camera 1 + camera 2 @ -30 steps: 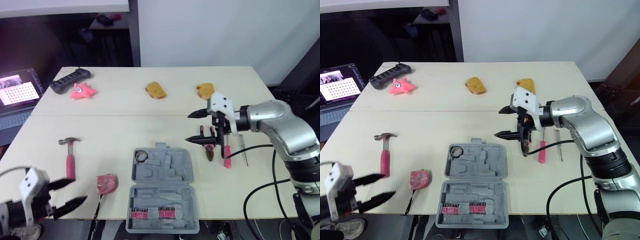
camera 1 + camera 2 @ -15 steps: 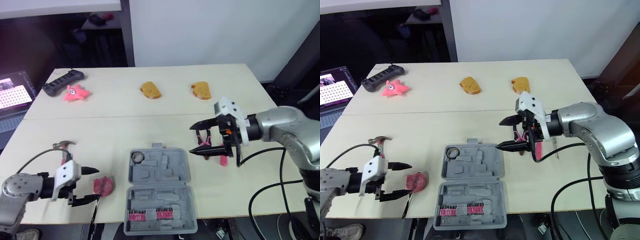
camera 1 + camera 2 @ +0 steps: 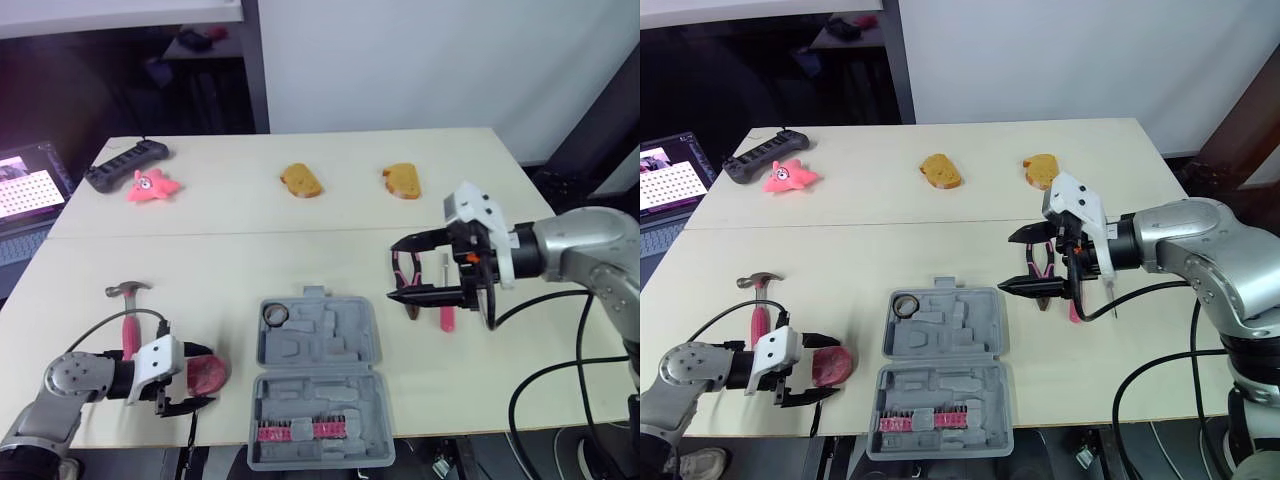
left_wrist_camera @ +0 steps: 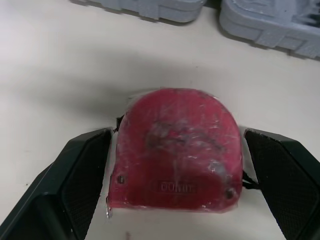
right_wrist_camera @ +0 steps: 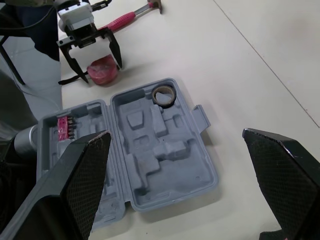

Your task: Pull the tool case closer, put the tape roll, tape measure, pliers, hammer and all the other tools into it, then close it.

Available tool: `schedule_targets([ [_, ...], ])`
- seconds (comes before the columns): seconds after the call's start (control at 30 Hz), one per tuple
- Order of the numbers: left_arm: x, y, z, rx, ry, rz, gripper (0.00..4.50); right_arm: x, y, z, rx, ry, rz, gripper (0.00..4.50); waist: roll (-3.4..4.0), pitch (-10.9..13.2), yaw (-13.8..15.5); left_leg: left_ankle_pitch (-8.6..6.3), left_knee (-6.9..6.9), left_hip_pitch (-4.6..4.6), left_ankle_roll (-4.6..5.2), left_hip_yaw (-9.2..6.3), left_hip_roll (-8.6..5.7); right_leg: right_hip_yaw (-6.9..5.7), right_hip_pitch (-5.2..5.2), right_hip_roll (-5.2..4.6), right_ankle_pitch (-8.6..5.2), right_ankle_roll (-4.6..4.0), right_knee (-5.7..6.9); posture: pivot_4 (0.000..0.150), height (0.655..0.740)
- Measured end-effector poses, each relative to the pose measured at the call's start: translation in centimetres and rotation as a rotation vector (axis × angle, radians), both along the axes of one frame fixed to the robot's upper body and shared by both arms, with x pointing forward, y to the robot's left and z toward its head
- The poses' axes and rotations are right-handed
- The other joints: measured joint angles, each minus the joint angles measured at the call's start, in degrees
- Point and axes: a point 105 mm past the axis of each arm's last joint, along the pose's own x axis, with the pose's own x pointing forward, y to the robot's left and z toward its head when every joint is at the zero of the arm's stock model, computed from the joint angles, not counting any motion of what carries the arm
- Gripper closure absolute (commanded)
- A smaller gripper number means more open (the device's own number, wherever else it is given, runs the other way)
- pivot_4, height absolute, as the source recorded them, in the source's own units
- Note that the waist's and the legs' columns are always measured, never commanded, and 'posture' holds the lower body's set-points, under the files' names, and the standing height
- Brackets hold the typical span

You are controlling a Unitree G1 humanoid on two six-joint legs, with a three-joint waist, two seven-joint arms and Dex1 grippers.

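**Left gripper now straddles the tape measure**

Over the last second the left gripper point(image 3: 193, 377) has come in from the near edge of the table point(image 3: 230, 270) and closed the gap to the red tape measure point(image 4: 177, 150). Half a second ago its fingertips were just short of it; now one finger sits on each side. We take this as the reach being complete, with the pinch itself not yet made.

In the left wrist view the jaws are spread apart. The tape measure lies flat on the table between them, well down in the gap. The finger point(image 4: 75, 175) on one side looks to be touching its edge or just beside it; the other stands a little clear.

The right gripper point(image 3: 393, 270) has drawn back slightly from the tool case point(image 3: 345, 340), its jaws wide open and holding nothing. It hangs by the pink-handled pliers point(image 3: 408, 290), though we cannot tell how high above them.

The case lies open near the front edge, with the tape roll point(image 3: 276, 314) already in it. The hammer point(image 3: 128, 310) and the red screwdriver point(image 3: 447, 319) are still out on the table, so most of the loading remains.
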Motion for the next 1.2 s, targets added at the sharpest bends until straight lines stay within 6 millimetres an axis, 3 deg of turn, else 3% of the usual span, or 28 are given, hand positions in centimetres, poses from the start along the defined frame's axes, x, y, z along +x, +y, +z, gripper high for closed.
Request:
schedule_targets([
  [0.13, -0.2, 0.3, -0.2, 0.019, -0.016, -0.011, 0.03, 0.0, 0.0, 0.0, 0.001, -0.006, 0.0, 0.0, 0.0, 0.0, 0.04, 0.0, 0.0, 0.0, 0.0, 0.0, 0.0, 0.0, 0.0, 0.0, 0.0, 0.0, 0.0, 0.15, 0.74],
  [0.17, -0.2, 0.4, -0.2, 0.023, -0.023, -0.014, 0.55, 0.0, 0.0, 0.0, 0.001, -0.007, 0.0, 0.0, 0.0, 0.0, 0.04, 0.0, 0.0, 0.01, 0.0, 0.0, 0.0, 0.0, 0.0, 0.0, 0.0, 0.0, 0.0, 0.15, 0.74],
  [0.27, -0.1, 0.6, -0.3, 0.026, -0.042, -0.006, 1.54, 0.1, 0.0, 0.0, 0.001, -0.009, -0.001, 0.0, 0.0, 0.0, -0.07, 0.0, 0.0, 0.01, 0.0, 0.01, 0.0, 0.01, 0.0, 0.0, 0.0, 0.0, 0.0, 0.15, 0.74],
  [0.5, -0.2, 0.3, -0.1, 0.022, -0.051, 0.01, 1.54, 0.0, 0.1, -0.7, -0.003, -0.004, 0.004, 0.0, 0.0, 0.0, 0.03, 0.0, 0.0, 0.0, 0.0, 0.02, 0.01, 0.01, 0.0, 0.0, 0.0, 0.0, 0.0, 0.15, 0.74],
  [0.6, 0.6, -0.4, 1.7, -0.011, -0.089, 0.007, 1.54, 0.1, 0.7, -1.7, 0.01, -0.008, -0.011, 0.0, -0.01, 0.0, 0.14, 0.0, 0.0, -0.01, -0.01, 0.01, 0.03, 0.0, 0.0, 0.01, 0.0, 0.0, 0.03, 0.15, 0.74],
  [0.73, 2.4, -1.4, 6.0, -0.025, -0.188, -0.028, 1.54, -0.6, 1.7, -3.3, 0.052, 0.158, -0.041, 0.0, -0.01, 0.0, 0.15, 0.0, 0.02, 0.0, -0.01, 0.0, 0.03, 0.0, 0.03, 0.0, 0.01, 0.0, 0.02, 0.15, 0.74],
  [0.87, 3.2, -4.2, 8.9, -0.074, -0.235, -0.096, 1.54, -1.5, 3.5, -4.2, 0.062, 0.409, -0.04, 0.0, -0.01, 0.0, -0.3, 0.0, 0.02, 0.05, 0.0, 0.01, 0.04, 0.05, 0.02, 0.05, 0.01, -0.01, 0.05, 0.15, 0.74],
  [1.03, 3.2, -7.1, 10.2, -0.12, -0.226, -0.166, 1.54, -1.1, 6.7, -5.1, 0.165, 0.669, -0.009, 0.0, 0.0, 0.01, -0.18, 0.0, 0.01, 0.0, 0.0, 0.0, 0.17, 0.08, -0.02, 0.23, 0.03, -0.06, 0.05, 0.15, 0.74],
  [1.2, 3.5, -9.0, 10.3, -0.151, -0.212, -0.194, 1.54, -0.6, 7.9, -5.7, 0.289, 0.845, -0.027, 0.0, -0.01, 0.0, 0.09, 0.0, 0.04, -0.03, 0.0, 0.01, 0.16, 0.1, -0.01, 0.23, 0.03, -0.06, 0.03, 0.15, 0.74],
])
